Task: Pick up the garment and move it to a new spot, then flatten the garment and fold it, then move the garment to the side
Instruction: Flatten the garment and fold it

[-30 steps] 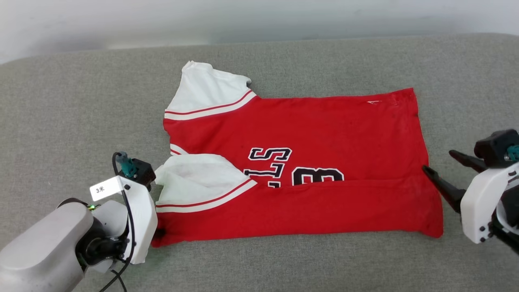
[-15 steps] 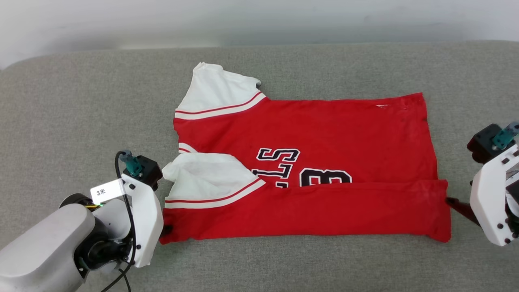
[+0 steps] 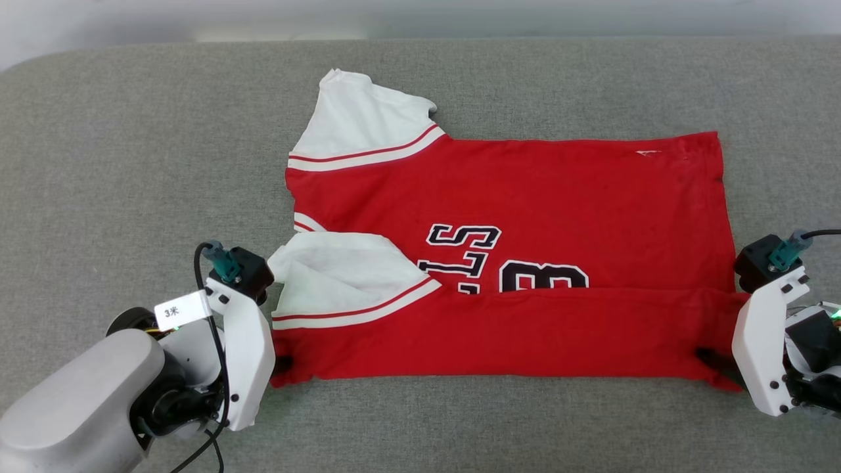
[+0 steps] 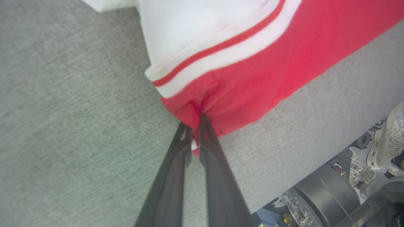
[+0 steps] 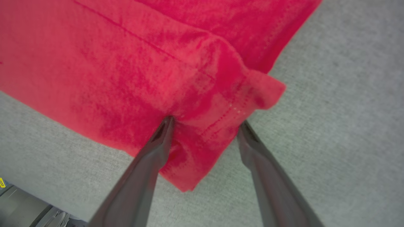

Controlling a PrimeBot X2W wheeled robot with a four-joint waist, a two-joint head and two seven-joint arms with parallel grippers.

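Observation:
The garment (image 3: 525,197), a red jersey with white sleeve panels and dark letters, lies spread on the grey cushion, its near edge folded up over the lettering. My left gripper (image 4: 195,121) is shut on the garment's near left corner (image 4: 202,104). In the head view that gripper (image 3: 279,364) sits at the fold's left end. My right gripper (image 5: 205,126) stands open, its fingers (image 5: 157,142) straddling the bunched near right corner (image 5: 221,104). The head view puts the right gripper (image 3: 713,361) at the fold's right end.
The grey cushion (image 3: 131,164) extends wide to the left and behind the garment. Its front edge (image 4: 284,186) runs close under both grippers, with the robot's base (image 4: 325,195) and a shoe (image 4: 388,142) below it.
The right gripper has come in from the right and lowered until its open fingers straddle the garment's near right corner. The left gripper keeps its hold. The camera has shifted.

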